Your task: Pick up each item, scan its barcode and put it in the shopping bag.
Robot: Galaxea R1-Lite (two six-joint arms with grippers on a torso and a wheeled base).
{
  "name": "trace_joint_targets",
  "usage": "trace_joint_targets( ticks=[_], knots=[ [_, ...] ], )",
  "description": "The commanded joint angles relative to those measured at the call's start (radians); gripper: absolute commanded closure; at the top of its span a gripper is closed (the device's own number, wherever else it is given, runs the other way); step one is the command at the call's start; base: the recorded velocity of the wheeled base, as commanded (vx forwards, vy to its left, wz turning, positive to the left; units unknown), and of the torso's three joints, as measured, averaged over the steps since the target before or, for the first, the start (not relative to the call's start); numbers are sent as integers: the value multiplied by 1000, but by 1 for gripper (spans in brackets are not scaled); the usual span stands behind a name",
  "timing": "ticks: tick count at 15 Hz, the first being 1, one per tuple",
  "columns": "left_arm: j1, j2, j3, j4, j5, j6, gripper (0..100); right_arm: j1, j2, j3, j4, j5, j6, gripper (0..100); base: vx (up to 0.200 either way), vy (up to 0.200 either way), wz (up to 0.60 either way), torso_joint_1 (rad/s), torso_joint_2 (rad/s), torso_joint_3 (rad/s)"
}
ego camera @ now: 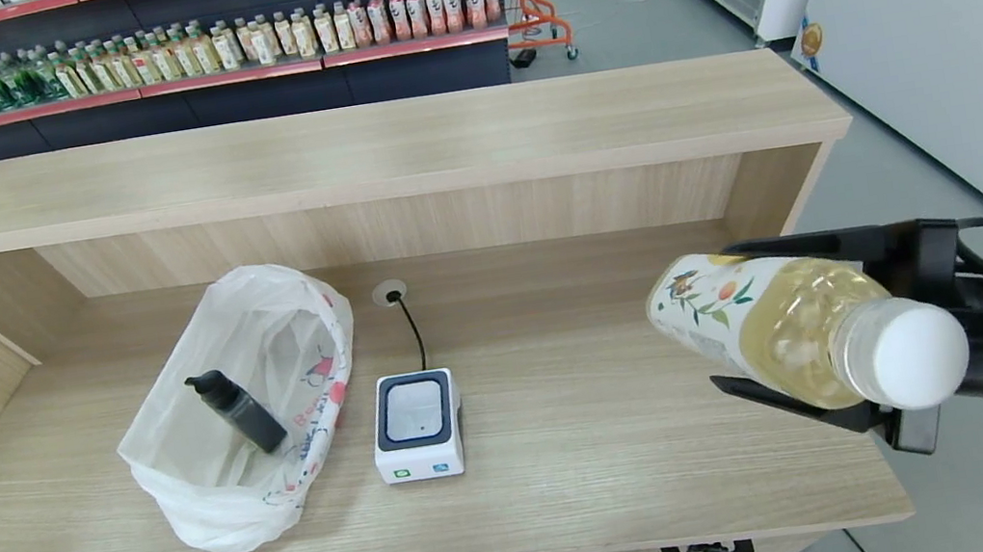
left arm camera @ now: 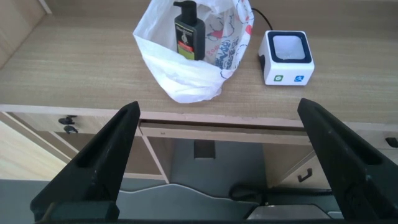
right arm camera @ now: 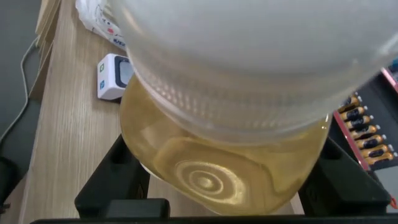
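Note:
My right gripper [ego camera: 786,320] is shut on a drink bottle [ego camera: 792,333] of pale yellow liquid with a flowered label and a white cap [ego camera: 917,352]. It holds the bottle tilted above the counter's right end, cap toward me. The bottle [right arm camera: 230,124] looms close in the right wrist view. A white barcode scanner [ego camera: 416,424] sits mid-counter, cabled to a grommet. To its left lies the white shopping bag [ego camera: 238,470], open, with a dark pump bottle [ego camera: 237,411] inside. My left gripper [left arm camera: 217,162] hangs open in front of the counter's front edge, with the bag [left arm camera: 186,81] and scanner [left arm camera: 286,57] beyond it.
The wooden counter [ego camera: 591,417] has a raised back ledge [ego camera: 357,155] and side walls. Drawers [left arm camera: 211,149] sit under the front edge. Store shelves of bottles [ego camera: 223,43] stand behind, and freezers [ego camera: 952,32] at the right.

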Motion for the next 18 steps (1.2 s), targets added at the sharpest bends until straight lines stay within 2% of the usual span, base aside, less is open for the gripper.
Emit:
trace_joint_targets(
  ticks=[1, 5, 12, 15, 18],
  knots=[
    [0, 0, 0, 0, 0, 1, 0, 17, -1, 6, 1, -2, -15, 100, 0, 0, 0, 0, 0, 0],
    [0, 0, 0, 0, 0, 5, 0, 41, -1, 3, 2, -26, -18, 100, 0, 0, 0, 0, 0, 0],
    [0, 0, 0, 0, 0, 2, 0, 78, 8, 5, 4, -29, -32, 100, 0, 200, 0, 2, 4, 4],
    [0, 0, 0, 0, 0, 4, 0, 61, 20, 8, 4, -29, -38, 100, 0, 200, 0, 2, 2, 2],
    [0, 0, 0, 0, 0, 4, 0, 3, 93, 0, -5, 2, -46, 100, 0, 200, 0, 1, 1, 1]
  ],
)
